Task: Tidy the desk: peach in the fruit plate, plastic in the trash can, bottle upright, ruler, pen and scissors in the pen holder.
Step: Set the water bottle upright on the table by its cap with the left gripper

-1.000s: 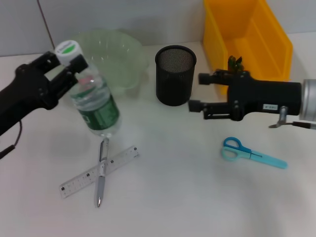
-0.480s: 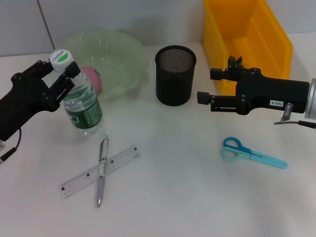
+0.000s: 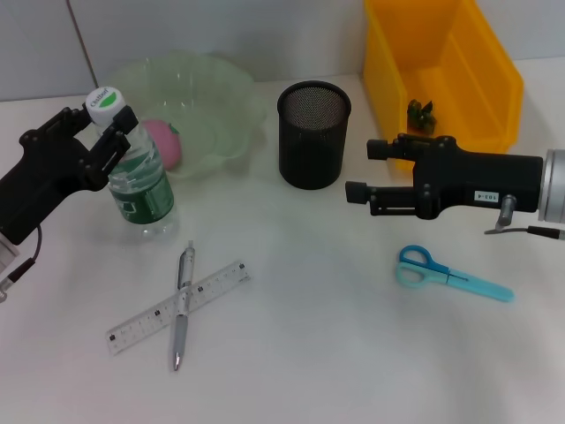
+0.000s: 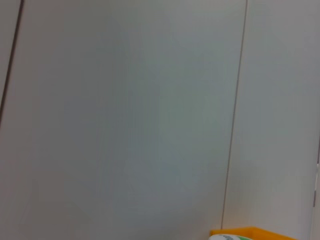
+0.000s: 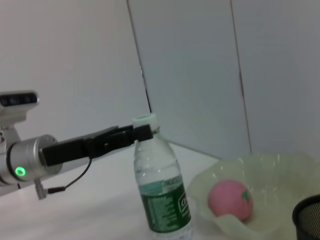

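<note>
Head view, bottle: I am seeing one bottle point(image 3: 139, 190) standing upright on the table point(image 3: 335, 353), long axis vertical, white cap with a green mark up top; the green label carries white writing I cannot read.
Head view, left gripper: my left gripper point(image 3: 99, 132) is grasping the bottle at its neck, fingers either side just under the cap.
Head view, right gripper: my right gripper point(image 3: 366, 170) is hovering released, holding nothing, fingers pointing toward the pen holder point(image 3: 313, 134) and apart from it; a small white sticker on its body is too small to read.
Head view, peach: one peach point(image 3: 162, 143) is lying in the fruit plate point(image 3: 221, 97), just behind the bottle.
Head view, stationery: one ruler point(image 3: 177, 306) and one pen point(image 3: 181, 306) are lying crossed, the pen on top, the pen's long axis running toward me, the ruler diagonal with fine graduations I cannot read. One pair of scissors point(image 3: 452, 274) is lying flat, handles toward the centre, blades pointing to my right.
Head view, trash can: one yellow trash can point(image 3: 494, 79) is holding something small and dark green.
Left wrist view: I am seeing mostly wall, with a sliver of yellow at the edge.
Right wrist view: the bottle point(image 5: 161, 190) is standing upright, the left gripper point(image 5: 142, 134) clamping its neck; the peach point(image 5: 230, 199) is sitting in the fruit plate point(image 5: 280, 170).
</note>
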Available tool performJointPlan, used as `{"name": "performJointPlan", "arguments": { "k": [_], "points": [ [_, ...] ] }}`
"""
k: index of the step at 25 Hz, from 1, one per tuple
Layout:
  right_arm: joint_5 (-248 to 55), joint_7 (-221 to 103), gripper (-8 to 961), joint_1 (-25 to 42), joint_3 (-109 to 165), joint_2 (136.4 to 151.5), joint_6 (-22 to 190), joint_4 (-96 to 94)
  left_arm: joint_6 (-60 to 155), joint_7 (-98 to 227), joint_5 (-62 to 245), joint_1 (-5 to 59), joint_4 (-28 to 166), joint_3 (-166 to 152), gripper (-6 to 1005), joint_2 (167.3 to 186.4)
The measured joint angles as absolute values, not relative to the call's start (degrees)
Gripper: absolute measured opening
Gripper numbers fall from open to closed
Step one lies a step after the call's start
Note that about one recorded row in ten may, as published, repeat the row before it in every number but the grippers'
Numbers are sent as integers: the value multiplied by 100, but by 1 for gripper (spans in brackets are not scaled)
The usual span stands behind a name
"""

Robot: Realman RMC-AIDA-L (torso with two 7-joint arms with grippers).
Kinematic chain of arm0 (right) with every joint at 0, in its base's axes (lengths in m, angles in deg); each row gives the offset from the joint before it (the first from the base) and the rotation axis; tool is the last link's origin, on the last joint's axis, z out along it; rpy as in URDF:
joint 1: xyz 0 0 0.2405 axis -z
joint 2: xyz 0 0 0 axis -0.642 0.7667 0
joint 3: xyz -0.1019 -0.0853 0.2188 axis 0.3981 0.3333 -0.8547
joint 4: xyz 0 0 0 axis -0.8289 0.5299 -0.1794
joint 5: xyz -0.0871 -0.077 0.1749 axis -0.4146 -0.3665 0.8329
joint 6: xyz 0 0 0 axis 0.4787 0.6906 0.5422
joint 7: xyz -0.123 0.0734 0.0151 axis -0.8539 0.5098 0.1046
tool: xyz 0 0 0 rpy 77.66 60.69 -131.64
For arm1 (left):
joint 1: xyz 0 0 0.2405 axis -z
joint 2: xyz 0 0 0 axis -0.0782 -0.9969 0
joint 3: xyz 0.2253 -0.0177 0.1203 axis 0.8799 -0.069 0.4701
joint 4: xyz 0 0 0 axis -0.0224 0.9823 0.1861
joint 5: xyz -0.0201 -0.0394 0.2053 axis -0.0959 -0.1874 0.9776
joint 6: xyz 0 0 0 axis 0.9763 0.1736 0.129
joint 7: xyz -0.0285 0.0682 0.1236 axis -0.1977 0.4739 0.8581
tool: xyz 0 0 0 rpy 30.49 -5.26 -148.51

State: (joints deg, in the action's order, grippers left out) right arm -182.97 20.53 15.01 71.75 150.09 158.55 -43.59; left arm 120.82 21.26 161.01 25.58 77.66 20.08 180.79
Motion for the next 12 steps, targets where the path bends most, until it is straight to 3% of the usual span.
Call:
{"name": "performJointPlan", "arguments": {
  "k": [12],
  "points": [
    [-18893,2265,828,1370,7190,15002,15938,-4399,11787,2093,16100,2657,7730,2007,456,18079]
  ]
}}
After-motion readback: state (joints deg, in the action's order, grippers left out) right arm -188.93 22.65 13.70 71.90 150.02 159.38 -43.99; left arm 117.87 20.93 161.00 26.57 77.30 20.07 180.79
